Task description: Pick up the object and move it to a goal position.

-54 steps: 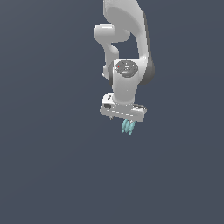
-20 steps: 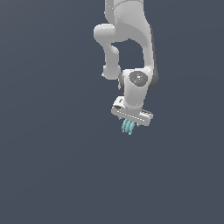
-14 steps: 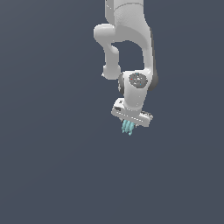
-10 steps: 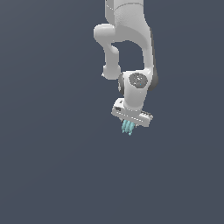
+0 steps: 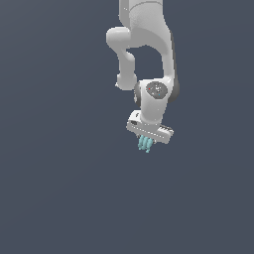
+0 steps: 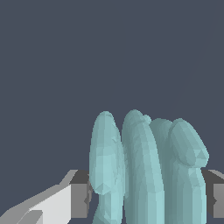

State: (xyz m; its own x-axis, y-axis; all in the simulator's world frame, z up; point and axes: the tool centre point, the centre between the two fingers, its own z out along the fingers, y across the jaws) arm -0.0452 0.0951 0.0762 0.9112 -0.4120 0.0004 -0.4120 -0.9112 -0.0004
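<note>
The object [image 5: 145, 144] is a small pale teal ribbed thing like a few thin discs side by side. It is under my white gripper [image 5: 147, 141] in the exterior view, near the picture's middle. In the wrist view the object [image 6: 144, 166] fills the space between my two fingers [image 6: 78, 194], which press on it from both sides. The gripper is shut on the object. The fingertips are mostly hidden behind it in the exterior view.
The white arm [image 5: 149, 54] comes down from the top of the exterior view. Around it there is only a plain dark grey-blue background, with no other objects or edges to be seen.
Since 2.7 s ago the gripper has moved a little toward the exterior view's right onto the object, which has stayed in about the same place, and the wrist has turned. Over the last second almost nothing has moved.
</note>
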